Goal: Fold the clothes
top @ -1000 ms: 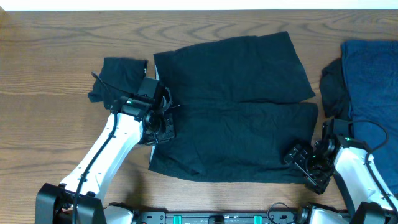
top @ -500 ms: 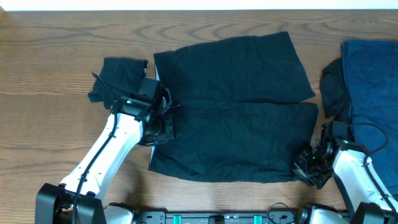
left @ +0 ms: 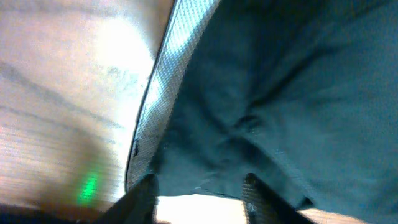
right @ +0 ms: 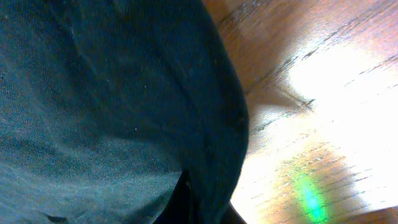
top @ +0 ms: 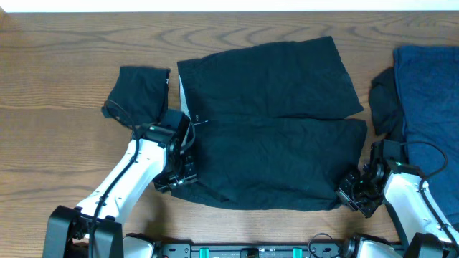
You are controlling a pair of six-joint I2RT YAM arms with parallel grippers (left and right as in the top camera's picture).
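the black garment (top: 272,143) lies long left to right; my right hand (top: 356,192) pinches its near right corner, my left hand (top: 177,179) spread open at the near left corner.

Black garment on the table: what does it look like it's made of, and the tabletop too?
The black garment looks like soft matte cloth: it creases and lies limp. Its pale inner edge shows a fine mesh-like weave. The table looks like wood or wood-look laminate: visible grain, slight sheen.

text: none legible | labels: none legible | numbers: none legible
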